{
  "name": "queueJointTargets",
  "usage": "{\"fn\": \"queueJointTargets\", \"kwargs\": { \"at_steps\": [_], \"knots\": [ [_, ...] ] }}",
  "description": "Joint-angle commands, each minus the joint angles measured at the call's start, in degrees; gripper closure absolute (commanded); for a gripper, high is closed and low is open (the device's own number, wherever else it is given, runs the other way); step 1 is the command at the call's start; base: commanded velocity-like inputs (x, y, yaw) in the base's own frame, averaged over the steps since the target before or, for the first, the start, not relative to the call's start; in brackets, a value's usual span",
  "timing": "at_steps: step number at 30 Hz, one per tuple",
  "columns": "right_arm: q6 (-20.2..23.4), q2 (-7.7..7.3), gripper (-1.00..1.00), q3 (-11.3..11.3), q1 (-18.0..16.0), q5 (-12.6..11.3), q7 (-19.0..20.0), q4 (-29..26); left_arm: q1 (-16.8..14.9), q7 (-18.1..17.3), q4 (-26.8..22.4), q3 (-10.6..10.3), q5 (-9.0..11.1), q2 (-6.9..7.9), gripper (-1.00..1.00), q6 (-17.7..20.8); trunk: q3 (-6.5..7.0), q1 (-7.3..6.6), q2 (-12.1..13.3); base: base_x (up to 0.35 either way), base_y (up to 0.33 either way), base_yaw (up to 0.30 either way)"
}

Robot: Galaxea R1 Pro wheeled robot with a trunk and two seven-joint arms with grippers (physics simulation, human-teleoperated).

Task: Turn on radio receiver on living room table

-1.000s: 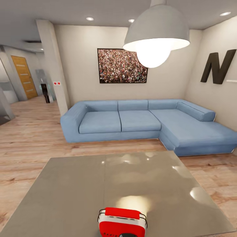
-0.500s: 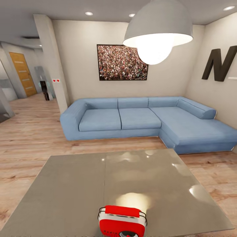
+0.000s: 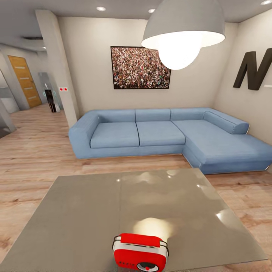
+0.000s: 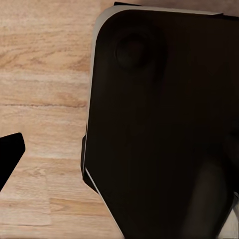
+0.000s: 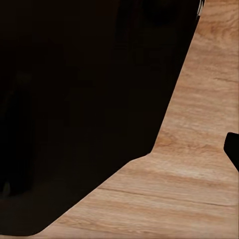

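The red radio receiver stands upright near the front edge of the glossy grey table, in the head view's lower middle. Its round dial faces me, partly cut by the picture's edge, and its thin handle lies over the top. This is the living room, with a blue L-shaped sofa beyond the table and a crowd picture on the beige wall. One dark fingertip of my left gripper shows over the wood floor. One dark fingertip of my right gripper shows likewise.
A white dome pendant lamp hangs over the table. A pillar and a hallway with a wooden door lie at the left. Light wood floor runs between table and sofa. Dark robot bodywork is close beside both wrists.
The head view has shifted a little closer and lower. More of the radio's front and its dial now show. Nothing in the room itself has moved.
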Motion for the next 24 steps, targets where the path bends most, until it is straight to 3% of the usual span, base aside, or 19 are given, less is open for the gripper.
{"fn": "queueJointTargets", "kwargs": {
  "at_steps": [1, 24],
  "knots": [
    [0.0, 0.0, -1.0, 0.01, 0.0, 0.0, 0.0, 0.0, 0.0, 0.0, 0.0, 0.0, 0.0, 0.0, -1.0, 0.0, -0.1, 0.0, 0.0, 0.0, 0.0, 0.0],
    [-0.08, 0.0, -1.0, 0.02, 0.0, 0.0, 0.0, 0.0, 0.0, 0.0, 0.0, 0.0, 0.01, 0.0, -1.0, 0.01, -2.24, 0.0, 0.0, 0.0, 0.0, 0.0]
  ]
}}
